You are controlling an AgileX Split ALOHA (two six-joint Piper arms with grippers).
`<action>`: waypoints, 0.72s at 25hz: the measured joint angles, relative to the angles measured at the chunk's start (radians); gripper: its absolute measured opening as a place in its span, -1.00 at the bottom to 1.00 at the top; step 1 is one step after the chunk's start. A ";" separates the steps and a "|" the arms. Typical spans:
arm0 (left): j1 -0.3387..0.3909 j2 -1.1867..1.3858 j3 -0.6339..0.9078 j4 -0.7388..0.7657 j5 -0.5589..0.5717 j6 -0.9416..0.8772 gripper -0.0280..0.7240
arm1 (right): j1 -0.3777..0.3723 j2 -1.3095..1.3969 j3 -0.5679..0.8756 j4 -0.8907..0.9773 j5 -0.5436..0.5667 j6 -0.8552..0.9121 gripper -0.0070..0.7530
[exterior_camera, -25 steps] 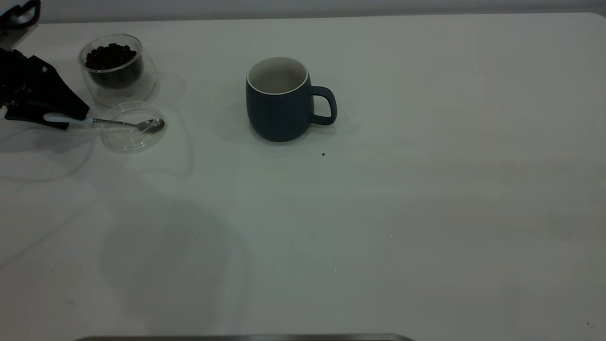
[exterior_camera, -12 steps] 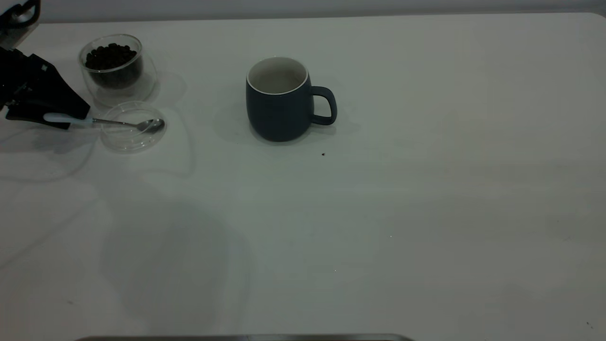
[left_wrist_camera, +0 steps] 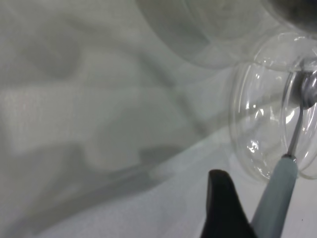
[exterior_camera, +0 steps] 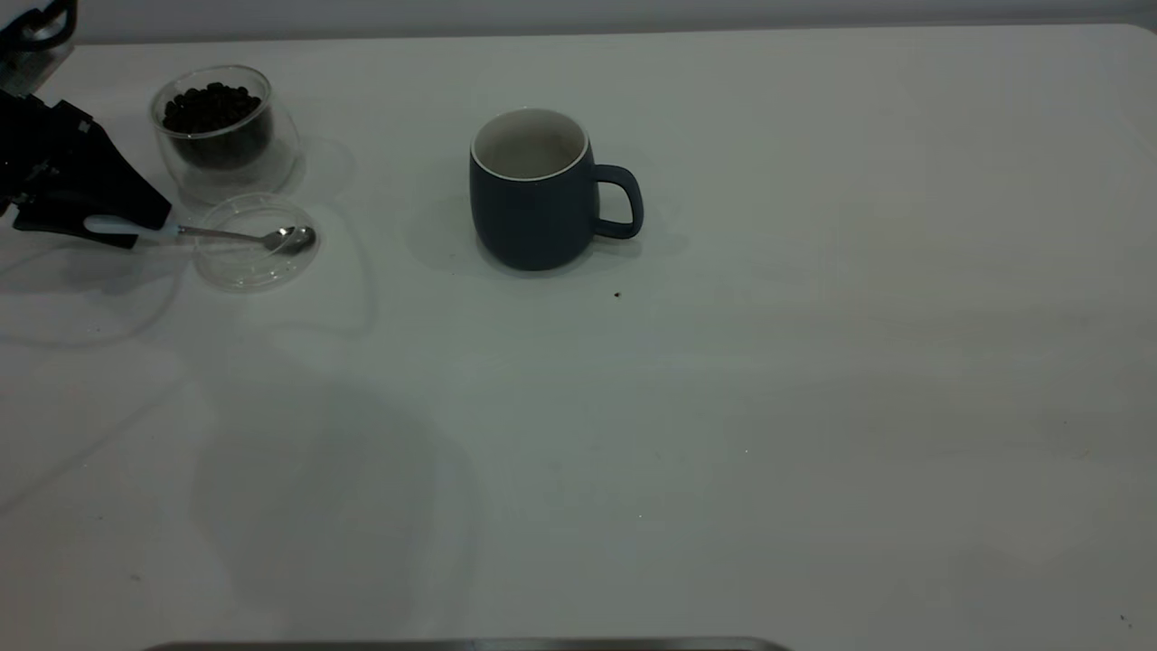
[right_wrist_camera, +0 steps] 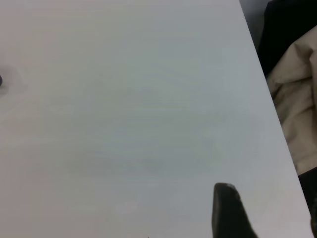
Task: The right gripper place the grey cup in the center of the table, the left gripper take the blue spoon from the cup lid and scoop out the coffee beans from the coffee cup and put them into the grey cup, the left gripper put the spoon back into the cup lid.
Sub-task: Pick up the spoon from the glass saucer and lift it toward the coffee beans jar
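The grey cup point(exterior_camera: 535, 190) is seen standing upright near the middle of the white desk point(exterior_camera: 723, 407), its handle turned toward the right side of the exterior view, and its white inside looks empty. At the far left of that view the coffee cup point(exterior_camera: 221, 131) is placed, with the coffee beans point(exterior_camera: 212, 108) heaped inside it. Just in front of it, touching or nearly so, the cup lid point(exterior_camera: 255, 241) is laid flat on the desk. The blue spoon point(exterior_camera: 194, 232) is stretched across the lid, its metal bowl resting over the lid's right part and its pale handle reaching leftward past the rim. The handle end is met by the left gripper point(exterior_camera: 108, 212), low at the desk's left edge. In the left wrist view one black finger point(left_wrist_camera: 223, 208) is seen right beside the spoon handle point(left_wrist_camera: 277, 196); the other finger is out of sight, so whether the handle is clamped cannot be told. Of the right gripper only one dark fingertip point(right_wrist_camera: 228, 210) is shown, above bare desk point(right_wrist_camera: 124, 114), and its opening cannot be judged.
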 joint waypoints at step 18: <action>0.000 -0.003 0.000 -0.027 0.116 0.000 -0.56 | 0.000 0.000 0.000 0.000 0.000 0.000 -0.02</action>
